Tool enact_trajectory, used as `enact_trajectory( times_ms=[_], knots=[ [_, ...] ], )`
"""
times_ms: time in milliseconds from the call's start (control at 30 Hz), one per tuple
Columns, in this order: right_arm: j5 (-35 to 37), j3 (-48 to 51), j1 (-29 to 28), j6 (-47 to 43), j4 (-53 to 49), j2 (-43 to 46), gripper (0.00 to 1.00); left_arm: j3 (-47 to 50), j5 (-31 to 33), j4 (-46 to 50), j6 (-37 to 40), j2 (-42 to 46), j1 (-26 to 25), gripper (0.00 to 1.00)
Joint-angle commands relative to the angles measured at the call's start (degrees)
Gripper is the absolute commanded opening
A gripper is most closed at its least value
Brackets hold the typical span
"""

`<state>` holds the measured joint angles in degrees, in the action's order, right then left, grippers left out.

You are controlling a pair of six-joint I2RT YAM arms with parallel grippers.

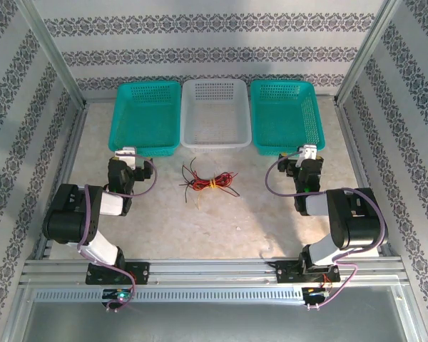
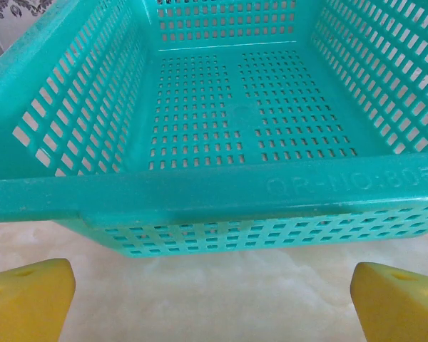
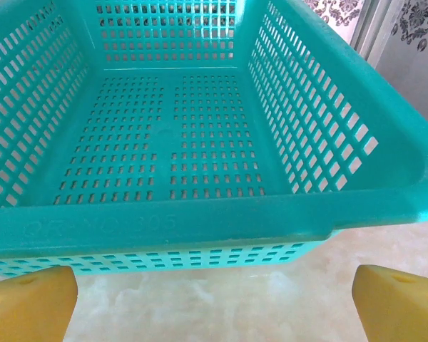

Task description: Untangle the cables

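The cables (image 1: 208,182) lie in a small tangle of thin red, black and yellow wires on the table's middle, in front of the white basket (image 1: 215,142). My left gripper (image 1: 128,154) sits left of them, just short of the left teal basket (image 1: 148,146), open with nothing between its yellow fingertips (image 2: 28,303). My right gripper (image 1: 306,153) sits right of the cables, facing the right teal basket (image 1: 285,146), also open and empty, its yellow fingertips (image 3: 396,303) far apart. Both grippers (image 2: 212,306) (image 3: 214,306) hover over bare tabletop.
Three baskets stand in a row at the back: the left teal basket (image 2: 200,192), the white one, the right teal basket (image 3: 200,221). Metal frame rails (image 1: 214,271) run along the table's near edge and sides. Purple arm cables (image 1: 271,178) loop beside each wrist.
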<state>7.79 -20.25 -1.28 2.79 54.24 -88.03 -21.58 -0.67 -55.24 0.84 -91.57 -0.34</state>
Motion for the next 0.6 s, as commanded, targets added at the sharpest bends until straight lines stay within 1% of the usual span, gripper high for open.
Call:
enact_trajectory(
  times_ms=[0, 567],
  knots=[
    [-1.5, -0.7, -0.1, -0.2, 1.2, 0.3, 0.98, -0.6, 0.0, 0.8, -1.2, 0.2, 0.7, 0.99],
    [-2.1, -0.7, 0.1, -0.1, 1.2, 0.3, 0.98, -0.7, -0.2, 1.5, -1.2, 0.3, 0.7, 0.99]
  ],
)
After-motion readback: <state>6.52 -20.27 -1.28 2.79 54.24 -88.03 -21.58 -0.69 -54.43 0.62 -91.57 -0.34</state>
